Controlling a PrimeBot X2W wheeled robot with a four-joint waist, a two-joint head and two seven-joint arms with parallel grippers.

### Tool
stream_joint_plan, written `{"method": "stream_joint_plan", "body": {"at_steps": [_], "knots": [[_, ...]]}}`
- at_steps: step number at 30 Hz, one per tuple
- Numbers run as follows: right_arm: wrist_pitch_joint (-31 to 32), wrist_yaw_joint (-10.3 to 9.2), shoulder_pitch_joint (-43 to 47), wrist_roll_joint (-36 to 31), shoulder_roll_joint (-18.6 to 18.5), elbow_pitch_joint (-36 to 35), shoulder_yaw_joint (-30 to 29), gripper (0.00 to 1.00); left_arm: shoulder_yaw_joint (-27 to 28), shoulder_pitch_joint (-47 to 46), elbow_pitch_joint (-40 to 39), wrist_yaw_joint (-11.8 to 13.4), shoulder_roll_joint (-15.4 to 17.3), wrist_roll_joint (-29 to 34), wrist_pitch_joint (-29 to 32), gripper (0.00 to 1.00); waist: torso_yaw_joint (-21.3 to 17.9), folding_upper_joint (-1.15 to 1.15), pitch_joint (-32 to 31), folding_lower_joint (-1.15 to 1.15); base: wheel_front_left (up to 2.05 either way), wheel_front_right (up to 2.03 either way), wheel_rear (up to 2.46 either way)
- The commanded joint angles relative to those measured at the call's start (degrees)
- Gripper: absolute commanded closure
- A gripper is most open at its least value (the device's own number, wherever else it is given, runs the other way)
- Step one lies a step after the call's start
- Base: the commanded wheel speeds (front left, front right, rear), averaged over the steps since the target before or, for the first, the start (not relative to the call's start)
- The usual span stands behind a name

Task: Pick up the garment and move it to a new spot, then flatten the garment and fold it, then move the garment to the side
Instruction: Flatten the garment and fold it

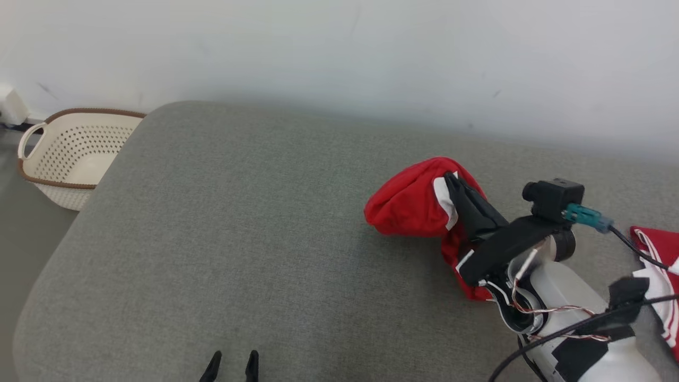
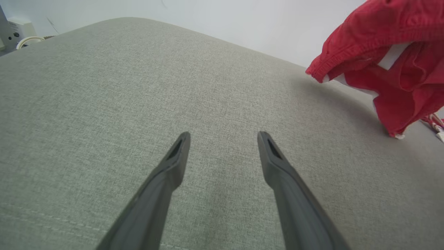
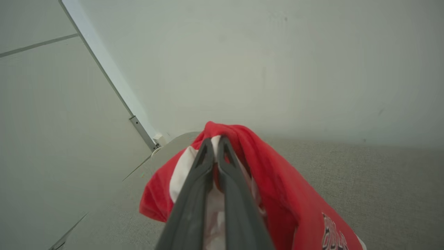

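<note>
Right pincer [image 1: 452,179] is clamping shut on a bunched fold of the red jersey [image 1: 408,204], with white trim showing at the fingertips. The jersey is hanging lifted right of centre, its lower edge reaching down to the grey fabric-covered tabletop [image 1: 238,223]. Left pincer [image 1: 233,362] is hovering wide open over bare fabric at the near edge, holding nothing. Second red-and-white cloth [image 1: 658,254] is lying at far right. Perforated cream basket [image 1: 79,143] is sitting beyond the left corner.

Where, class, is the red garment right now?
In the head view the red garment hangs bunched right of centre, pinched between the right gripper's shut fingers over the grey cushion, far from the basket at the left edge.
</note>
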Motion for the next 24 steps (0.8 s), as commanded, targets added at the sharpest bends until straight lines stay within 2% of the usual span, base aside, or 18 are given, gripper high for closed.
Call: {"method": "stream_joint_plan", "body": {"at_steps": [1,2,3,7,10,16,24], "knots": [[-0.82,0.02,-1.85,-0.63,1.17,2.38,0.42,0.99,-0.79,-0.86,0.28,-0.05,0.05,-0.81,-0.23,0.0,2.58,0.0,1.69,0.0,0.0,0.0,0.0],[-1.19,0.02,-3.24,-2.18,1.27,5.3,0.92,0.65,-1.61,-1.21,0.42,-0.17,0.04,-0.84,-0.23,0.0,3.48,0.0,2.07,0.0,0.0,0.0,0.0],[-1.6,0.02,-4.28,-2.63,1.77,8.29,1.15,0.0,-2.44,-1.49,0.54,-0.21,0.06,-1.06,-0.23,0.0,4.35,0.0,2.37,0.0,0.0,0.0,0.0],[-4.8,0.02,-9.3,-6.59,3.18,17.96,2.24,0.0,-4.33,-2.18,0.63,0.35,0.07,-1.75,-0.23,0.0,6.9,0.0,2.95,0.0,0.0,0.0,0.0],[-6.61,0.02,-11.58,-7.29,4.21,20.95,2.82,0.0,-4.35,-1.57,0.55,0.62,0.05,-1.9,-0.23,0.0,7.22,0.0,2.95,0.0,0.0,0.0,0.0],[-7.6,0.02,-11.25,-6.87,3.53,20.7,4.33,0.0,-3.69,-0.92,0.41,0.72,0.03,-1.88,-0.23,0.0,5.37,0.0,2.47,0.0,0.0,0.0,0.0],[-7.59,0.02,-2.56,-9.59,-1.77,12.91,3.38,0.0,-3.53,-1.79,0.07,0.66,0.09,-1.84,-0.23,0.0,0.91,0.0,2.12,0.0,0.0,0.0,0.0]]}}
